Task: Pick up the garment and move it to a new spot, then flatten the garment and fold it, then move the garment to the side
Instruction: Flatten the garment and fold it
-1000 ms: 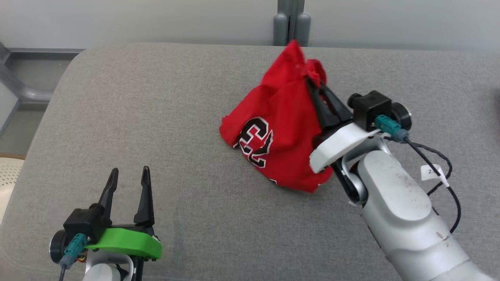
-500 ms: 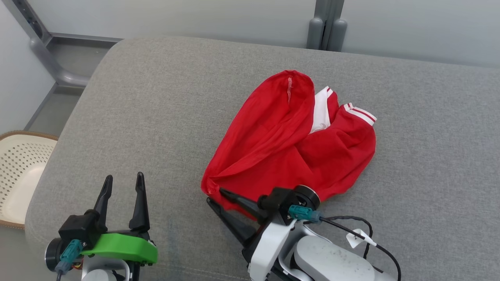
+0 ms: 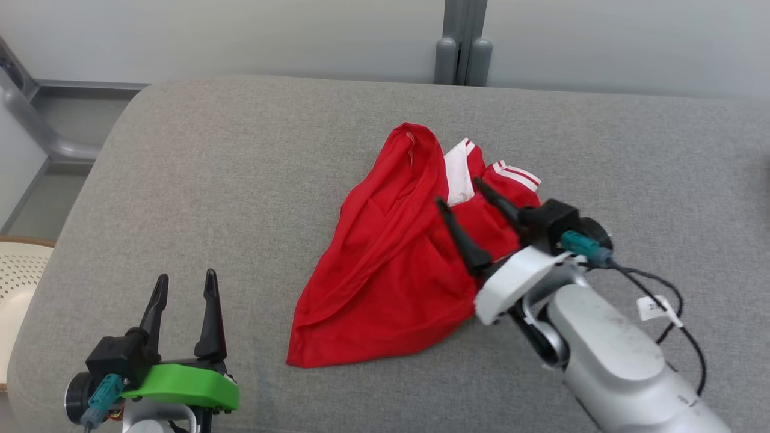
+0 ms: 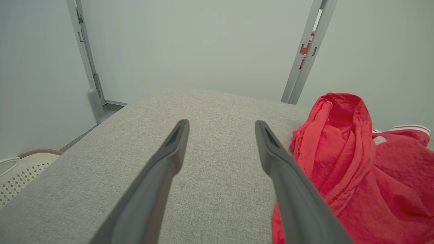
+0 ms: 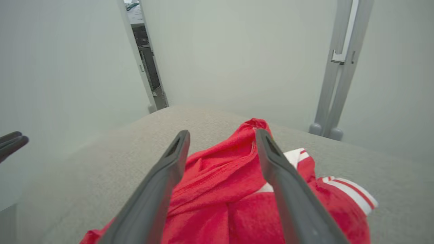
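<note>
Hovering at the near left edge, the left pincer point(image 3: 186, 276) stands with fingers apart and empty over the grey padded surface point(image 3: 210, 180). Just beyond it, near the middle, the red garment point(image 3: 385, 282) lies in a crumpled, doubled-over heap, with its white-striped trim point(image 3: 517, 174) toward the far side. The right pincer point(image 3: 459, 191) hangs above that far part, fingers apart and holding nothing. Flattening looks to be the step in hand. The next move likely calls for both pincers to take opposite edges and draw the cloth out smooth before any fold.
</note>
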### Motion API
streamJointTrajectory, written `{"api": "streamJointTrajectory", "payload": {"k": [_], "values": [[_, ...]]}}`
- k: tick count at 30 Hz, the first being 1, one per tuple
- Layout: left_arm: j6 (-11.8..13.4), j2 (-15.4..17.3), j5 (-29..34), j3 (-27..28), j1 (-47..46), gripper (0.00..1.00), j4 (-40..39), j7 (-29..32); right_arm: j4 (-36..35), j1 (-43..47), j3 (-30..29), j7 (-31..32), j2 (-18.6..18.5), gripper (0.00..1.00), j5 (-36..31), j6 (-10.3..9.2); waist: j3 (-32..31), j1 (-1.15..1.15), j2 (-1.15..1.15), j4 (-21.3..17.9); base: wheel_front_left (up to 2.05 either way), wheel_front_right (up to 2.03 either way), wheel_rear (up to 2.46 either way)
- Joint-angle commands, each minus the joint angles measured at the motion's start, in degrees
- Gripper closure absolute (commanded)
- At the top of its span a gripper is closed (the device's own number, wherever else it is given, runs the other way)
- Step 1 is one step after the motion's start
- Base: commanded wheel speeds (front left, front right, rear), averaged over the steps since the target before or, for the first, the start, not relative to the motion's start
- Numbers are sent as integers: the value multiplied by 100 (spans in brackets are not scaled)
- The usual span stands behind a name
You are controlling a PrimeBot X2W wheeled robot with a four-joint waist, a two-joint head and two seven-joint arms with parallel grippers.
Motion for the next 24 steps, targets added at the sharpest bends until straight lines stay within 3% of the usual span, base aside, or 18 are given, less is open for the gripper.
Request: {"api": "streamJointTrajectory", "payload": {"k": [1, 9, 24], "values": [[-14, 0, 28, 7, 71, 0, -20, -17, 61, 89, -244, -16, -127, 0, -133, -3, -31, 0, 0, -44, 0, 0, 0], [-20, -4, 32, -70, -29, 0, -51, -17, 964, 77, -1412, -16, -489, 0, -514, -2, 168, 0, 0, 65, 0, 0, 0], [-26, -11, -96, -315, -336, 0, -37, -17, 3247, -788, -1788, 99, -250, 0, -387, -2, 676, 0, 0, 405, 0, 0, 0]]}}
